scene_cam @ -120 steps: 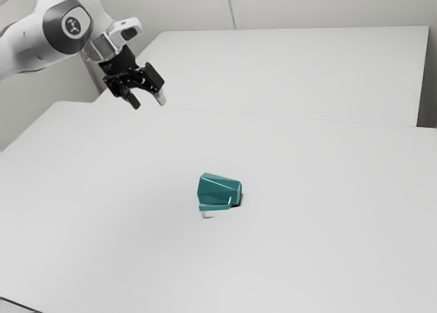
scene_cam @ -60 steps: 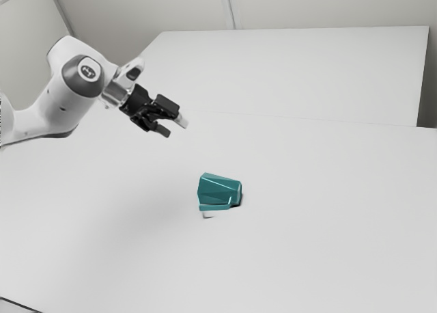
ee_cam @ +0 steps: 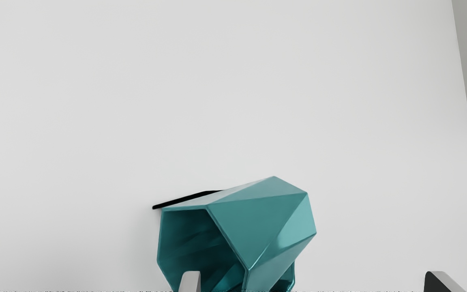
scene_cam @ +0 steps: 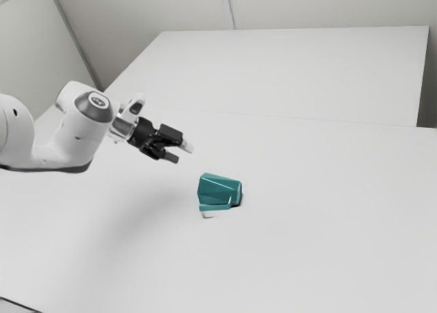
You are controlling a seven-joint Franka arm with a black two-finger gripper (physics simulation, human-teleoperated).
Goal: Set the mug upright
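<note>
Teal mug (scene_cam: 218,189), faceted, w/ handle (scene_cam: 214,207). Posn.: laid on its side on white table (scene_cam: 307,224), well in from far edge & from the side edge seen in wrist view. Mouth was faced to the exterior view's left, base to its right; handle was set low, toward the exterior camera. Pose prob. due to a tip-over; wt. presumably borne by a flat facet, so rolling was judged unlikely unless nudged.

Gripper (scene_cam: 182,154), black, 2-finger: held above the surface, off the mouth end, tilted down. Fingers apart, nothing clamped; gap prob. left wide so that wall or body could be admitted. In wrist view the mouth was overlapped by one fingertip (ee_cam: 190,282).

Stage: approach, judged early. Reqd. next: alignment, lowering, grip on rim or body, then a turn to base-down. Risk: mug shoved along by a mis-set finger.

Marks: round emblem (scene_cam: 99,102) borne on arm (scene_cam: 61,149), detail too small to be read. Mug: no lettering legible.
</note>
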